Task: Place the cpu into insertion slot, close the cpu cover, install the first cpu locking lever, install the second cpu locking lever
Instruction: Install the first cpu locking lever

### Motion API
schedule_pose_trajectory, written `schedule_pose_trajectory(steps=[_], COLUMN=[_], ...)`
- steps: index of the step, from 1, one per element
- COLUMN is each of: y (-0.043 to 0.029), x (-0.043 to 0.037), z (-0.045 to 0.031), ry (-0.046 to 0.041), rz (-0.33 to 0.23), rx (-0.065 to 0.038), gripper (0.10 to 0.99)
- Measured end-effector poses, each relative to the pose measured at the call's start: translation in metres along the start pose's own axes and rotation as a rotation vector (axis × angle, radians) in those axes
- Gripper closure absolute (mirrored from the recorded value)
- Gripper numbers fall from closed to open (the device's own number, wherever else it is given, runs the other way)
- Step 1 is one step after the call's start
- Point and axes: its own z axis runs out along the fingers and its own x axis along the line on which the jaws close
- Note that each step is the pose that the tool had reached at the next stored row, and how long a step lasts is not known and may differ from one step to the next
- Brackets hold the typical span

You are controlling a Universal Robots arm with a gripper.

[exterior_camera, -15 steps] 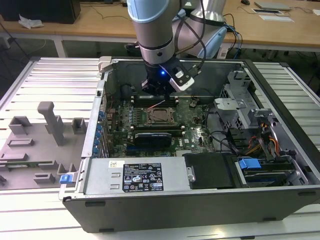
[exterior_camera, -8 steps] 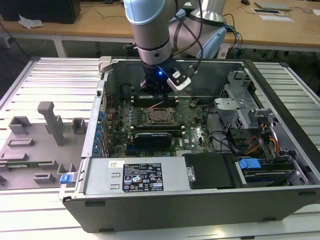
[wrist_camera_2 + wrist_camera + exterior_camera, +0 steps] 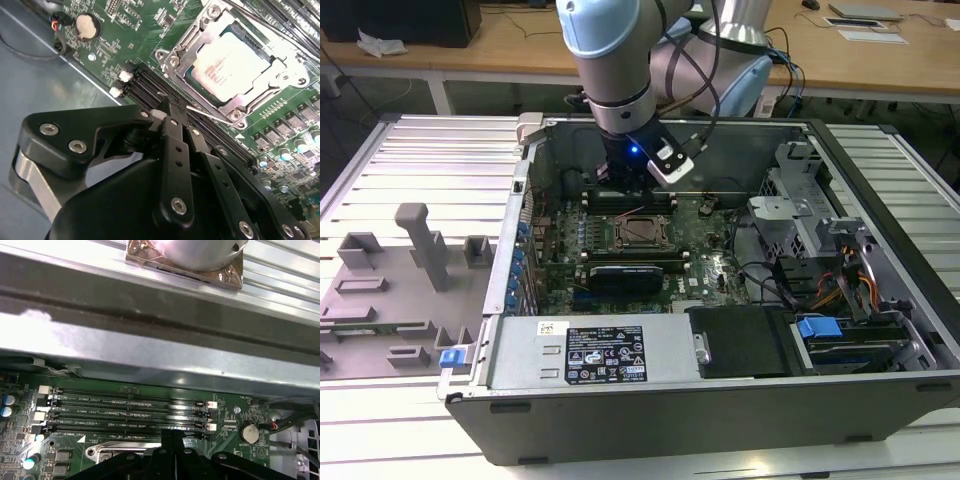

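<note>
The cpu [image 3: 227,65], a square chip with a silvery top, lies in the insertion slot [image 3: 642,233] on the green motherboard [image 3: 712,255]. The cpu cover [image 3: 280,82], a silver frame, lies flat around the chip. A thin silver locking lever [image 3: 212,116] runs along the socket's edge nearest my gripper. My gripper [image 3: 167,106] is shut, with its black fingertips pressed together over the black memory slots [image 3: 150,85], right at that lever's end. I cannot tell whether the tips touch the lever. In the first wrist view the gripper [image 3: 170,437] points down beside the socket's rim.
The computer case's metal wall [image 3: 150,355] stands close behind the memory slots [image 3: 130,407]. A coin battery [image 3: 86,26] sits on the board nearby. The power supply [image 3: 590,350] and drive bays [image 3: 820,260] fill the case's near side. A grey fixture tray [image 3: 390,290] lies at the exterior view's left.
</note>
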Motion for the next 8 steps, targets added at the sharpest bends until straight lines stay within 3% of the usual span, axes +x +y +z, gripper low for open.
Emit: schedule_pose_trajectory(steps=[3, 8], y=[-0.0003, 0.0017], x=[0.0005, 0.0014], z=[0.0020, 0.0052], ry=[-0.0079, -0.0141], rz=[0.042, 0.075], rx=[0.012, 0.021], gripper=[0.980, 0.980])
